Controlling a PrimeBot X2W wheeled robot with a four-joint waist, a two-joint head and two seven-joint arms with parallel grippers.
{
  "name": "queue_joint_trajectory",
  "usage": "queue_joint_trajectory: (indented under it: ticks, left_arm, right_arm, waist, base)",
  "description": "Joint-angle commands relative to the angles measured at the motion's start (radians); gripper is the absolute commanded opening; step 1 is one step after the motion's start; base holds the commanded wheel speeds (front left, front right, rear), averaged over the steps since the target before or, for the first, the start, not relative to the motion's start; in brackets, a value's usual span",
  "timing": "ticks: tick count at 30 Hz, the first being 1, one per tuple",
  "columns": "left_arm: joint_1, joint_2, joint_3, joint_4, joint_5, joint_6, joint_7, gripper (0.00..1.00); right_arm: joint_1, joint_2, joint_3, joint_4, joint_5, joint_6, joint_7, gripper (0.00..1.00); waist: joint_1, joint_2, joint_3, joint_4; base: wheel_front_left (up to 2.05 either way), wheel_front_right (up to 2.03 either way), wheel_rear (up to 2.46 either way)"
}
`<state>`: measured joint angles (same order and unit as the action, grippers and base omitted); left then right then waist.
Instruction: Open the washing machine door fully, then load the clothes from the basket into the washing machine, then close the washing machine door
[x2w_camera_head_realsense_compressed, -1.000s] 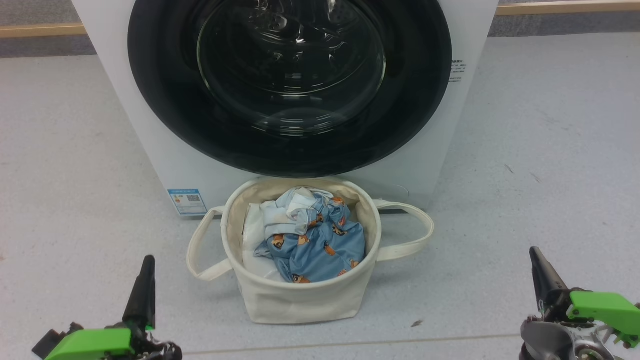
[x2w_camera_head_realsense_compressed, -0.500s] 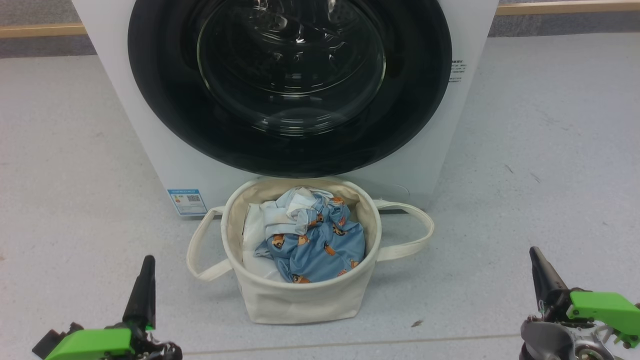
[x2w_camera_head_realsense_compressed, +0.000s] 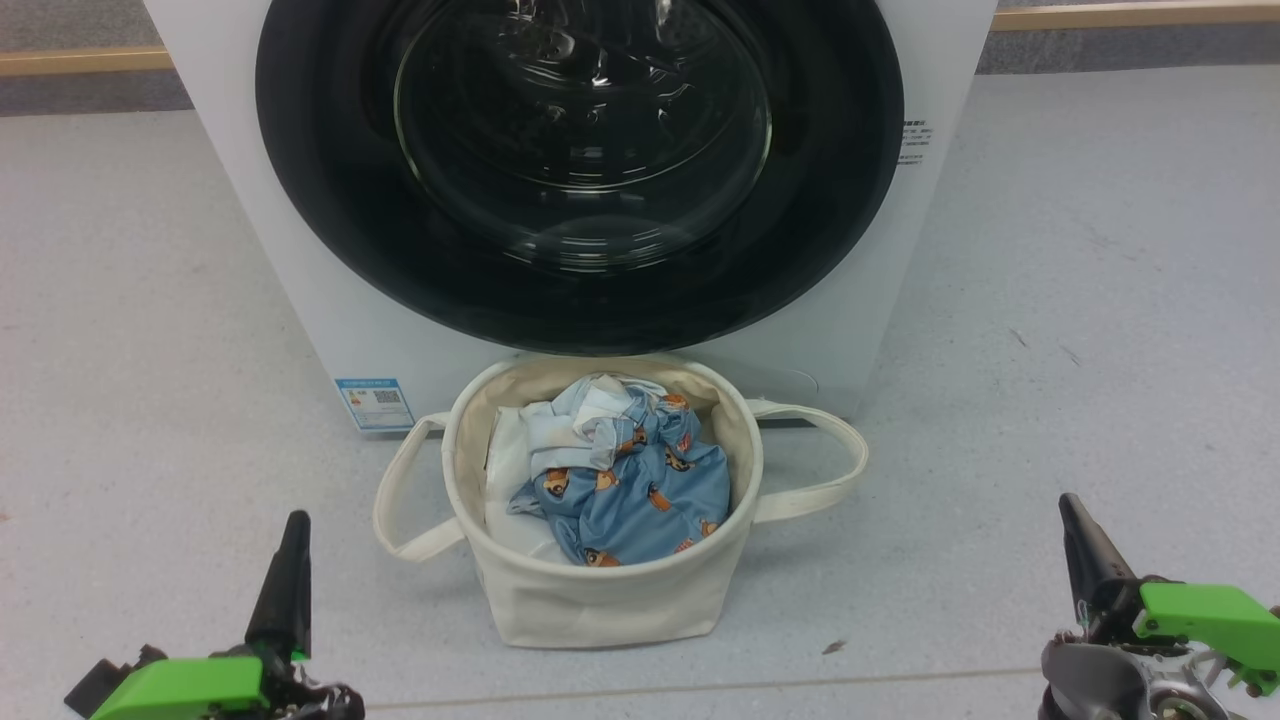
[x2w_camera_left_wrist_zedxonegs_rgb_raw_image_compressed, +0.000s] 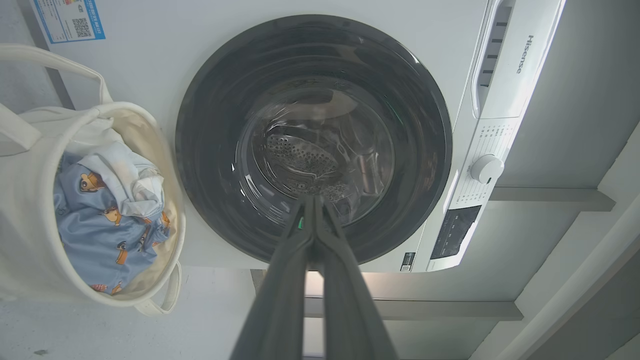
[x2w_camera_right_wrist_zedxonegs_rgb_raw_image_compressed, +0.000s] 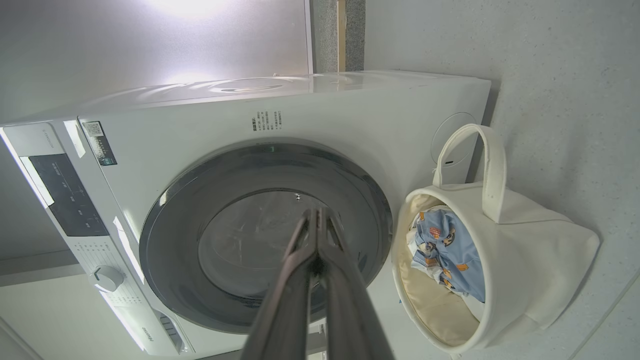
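Left claw (x2w_camera_head_realsense_compressed: 296, 520) and right claw (x2w_camera_head_realsense_compressed: 1068, 503) were clenched on nothing; the basket (x2w_camera_head_realsense_compressed: 600, 605) of clothes (x2w_camera_head_realsense_compressed: 640, 490) was seen between them, a little ahead.

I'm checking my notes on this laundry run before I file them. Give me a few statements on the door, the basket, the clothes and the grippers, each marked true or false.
1. The washing machine door is shut. True.
2. The clothes are already inside the washing machine. False: they lie in the basket.
3. The left gripper and the right gripper are both shut and hold nothing. True.
4. The basket lies tipped on its side. False: it stands upright on the floor, right in front of the door.
5. A blue label sticker sits low on the machine's front, left of the basket in the head view. True.
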<state>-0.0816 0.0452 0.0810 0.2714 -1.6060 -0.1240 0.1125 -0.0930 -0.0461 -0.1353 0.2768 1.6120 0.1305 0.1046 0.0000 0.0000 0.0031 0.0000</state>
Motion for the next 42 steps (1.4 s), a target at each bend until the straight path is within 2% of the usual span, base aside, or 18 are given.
queue_joint_trajectory:
  ticks: [1,2,3,10,14,19,30,36,42]
  left_arm:
    - [-0.026,0.005,0.033,-0.027,-0.003,-0.007,0.001,0.00]
    - [-0.026,0.005,0.033,-0.027,-0.003,-0.007,0.001,0.00]
    - [0.000,0.000,-0.001,0.006,0.000,0.001,0.000,1.00]
    - [0.013,-0.001,-0.001,0.057,0.001,0.006,-0.003,1.00]
    - [0.003,0.001,0.001,0.056,0.003,0.012,-0.006,1.00]
    - [-0.009,0.007,0.004,0.053,0.007,0.019,-0.010,1.00]
    - [-0.037,0.026,0.026,0.035,0.010,0.042,-0.021,1.00]
    - [-0.042,0.047,0.003,0.016,0.054,0.043,-0.028,1.00]
    - [-0.049,0.074,-0.034,0.002,0.124,0.043,-0.043,1.00]
  right_arm:
    - [-0.015,-0.004,0.021,-0.032,-0.004,0.000,0.009,0.00]
    - [-0.015,-0.004,0.021,-0.032,-0.004,0.000,0.009,0.00]
    - [0.000,0.000,0.000,0.007,0.000,0.000,0.000,1.00]
    - [0.010,0.005,0.004,0.055,-0.002,0.000,-0.004,1.00]
    - [0.001,0.005,0.006,0.056,-0.002,0.000,-0.011,1.00]
    - [-0.010,0.005,0.011,0.058,-0.001,0.000,-0.017,1.00]
    - [-0.047,0.001,0.004,0.065,0.041,0.000,-0.035,1.00]
    - [-0.055,-0.018,0.029,0.045,0.009,0.000,-0.046,1.00]
    - [-0.067,-0.049,0.072,0.019,-0.090,0.000,-0.086,1.00]
  waist:
    - [0.0000,0.0000,0.000,0.000]
    - [0.0000,0.0000,0.000,0.000]
    - [0.0000,0.0000,0.000,0.000]
    - [0.0002,0.0000,0.000,0.001]
    - [0.0022,0.0000,-0.003,0.003]
    - [0.0002,0.0000,-0.005,0.004]
    - [0.0001,0.0000,-0.011,0.009]
    - [0.0001,0.0000,-0.016,0.015]
    - [0.0001,0.0000,-0.019,0.021]
  base:
    - [0.00,0.00,0.00]
    - [0.00,0.00,0.00]
    - [0.00,0.00,0.00]
    - [0.00,0.00,0.00]
    - [0.00,0.00,0.00]
    - [0.00,0.00,0.00]
    - [0.00,0.00,0.00]
    - [0.00,0.00,0.00]
    - [0.00,0.00,0.00]
